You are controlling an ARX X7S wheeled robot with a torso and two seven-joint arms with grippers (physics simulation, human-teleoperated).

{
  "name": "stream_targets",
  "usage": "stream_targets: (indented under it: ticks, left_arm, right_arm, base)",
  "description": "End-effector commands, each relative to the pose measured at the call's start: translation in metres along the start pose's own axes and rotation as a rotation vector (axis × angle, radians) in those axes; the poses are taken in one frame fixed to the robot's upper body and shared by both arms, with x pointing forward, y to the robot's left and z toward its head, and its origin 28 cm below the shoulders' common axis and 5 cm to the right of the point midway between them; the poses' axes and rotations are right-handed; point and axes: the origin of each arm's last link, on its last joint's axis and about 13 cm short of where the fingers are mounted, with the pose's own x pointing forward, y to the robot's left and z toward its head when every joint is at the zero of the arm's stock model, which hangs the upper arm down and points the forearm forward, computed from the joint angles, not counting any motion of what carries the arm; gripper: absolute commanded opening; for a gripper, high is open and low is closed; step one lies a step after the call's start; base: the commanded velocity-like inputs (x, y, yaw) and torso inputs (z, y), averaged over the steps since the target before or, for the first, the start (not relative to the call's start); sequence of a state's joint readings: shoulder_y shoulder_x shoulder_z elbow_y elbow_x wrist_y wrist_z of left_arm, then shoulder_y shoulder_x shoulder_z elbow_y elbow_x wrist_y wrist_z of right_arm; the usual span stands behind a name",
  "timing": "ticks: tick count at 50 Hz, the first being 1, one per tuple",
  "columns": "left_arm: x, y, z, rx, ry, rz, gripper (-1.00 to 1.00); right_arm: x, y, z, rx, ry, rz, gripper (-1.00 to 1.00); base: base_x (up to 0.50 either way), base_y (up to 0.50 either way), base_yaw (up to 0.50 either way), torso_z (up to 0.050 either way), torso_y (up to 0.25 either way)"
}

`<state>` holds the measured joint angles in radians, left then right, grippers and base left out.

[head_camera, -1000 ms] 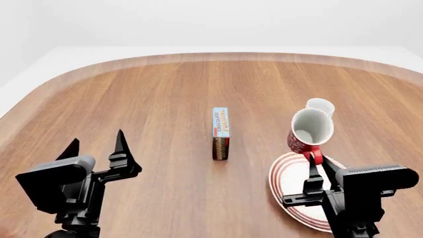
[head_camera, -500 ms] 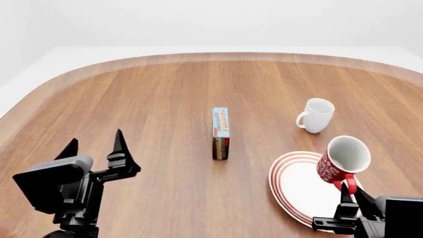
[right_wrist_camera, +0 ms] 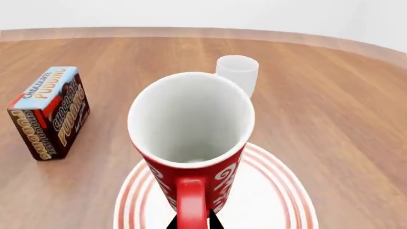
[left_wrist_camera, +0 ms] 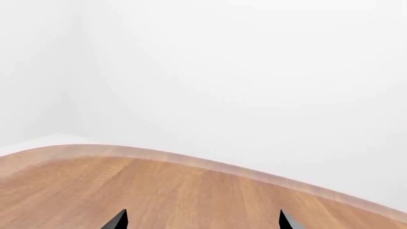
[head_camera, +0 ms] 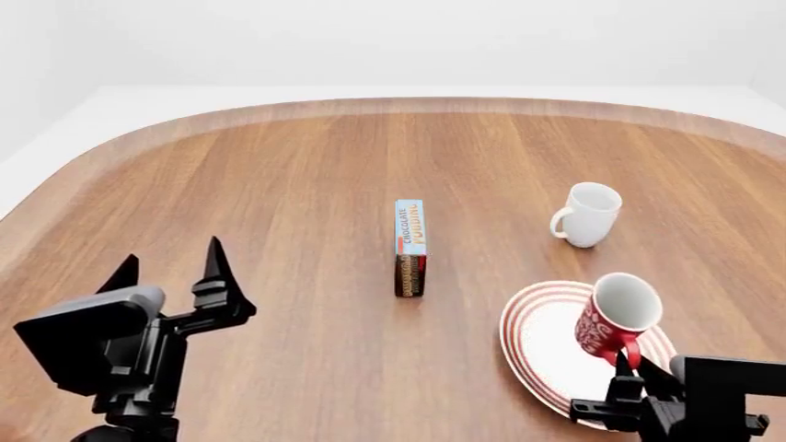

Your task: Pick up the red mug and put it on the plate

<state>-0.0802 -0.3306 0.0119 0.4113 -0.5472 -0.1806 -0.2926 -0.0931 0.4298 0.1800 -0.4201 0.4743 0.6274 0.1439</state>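
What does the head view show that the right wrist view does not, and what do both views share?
Only the head view shows the left end effector, open over bare table, and the right arm's black body.

Only the right wrist view shows the pudding box's broad printed side.

Both show the red mug held by its handle in the right end effector over the plate, the white mug beyond, and the pudding box.

My head camera looks forward and down over the whole table (head_camera: 307, 175), my left wrist camera faces low across its far edge toward blank wall, and my right wrist camera sits close above the plate (right_wrist_camera: 279, 191), sharing the pudding box (right_wrist_camera: 49, 112)
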Motion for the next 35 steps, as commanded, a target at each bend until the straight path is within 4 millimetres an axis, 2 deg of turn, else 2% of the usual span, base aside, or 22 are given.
stream_targets:
  ticks: [1, 13, 35]
  left_arm:
    - [0.001, 0.001, 0.002, -0.004, -0.005, 0.005, 1.0]
    - [0.001, 0.001, 0.003, -0.008, -0.009, 0.007, 1.0]
    - [0.0, 0.002, 0.005, -0.012, -0.013, 0.007, 1.0]
  right_arm:
    - [0.019, 0.002, -0.002, -0.006, 0.015, 0.015, -1.0]
    - [0.038, 0.003, -0.007, -0.029, 0.064, 0.013, -1.0]
    - [0.054, -0.002, -0.02, -0.035, 0.166, 0.005, -1.0]
  base:
    - [0.0, 0.0, 0.0, 0.0, 0.0]
    - [0.0, 0.0, 0.0, 0.0, 0.0]
    - [0.0, 0.0, 0.0, 0.0, 0.0]
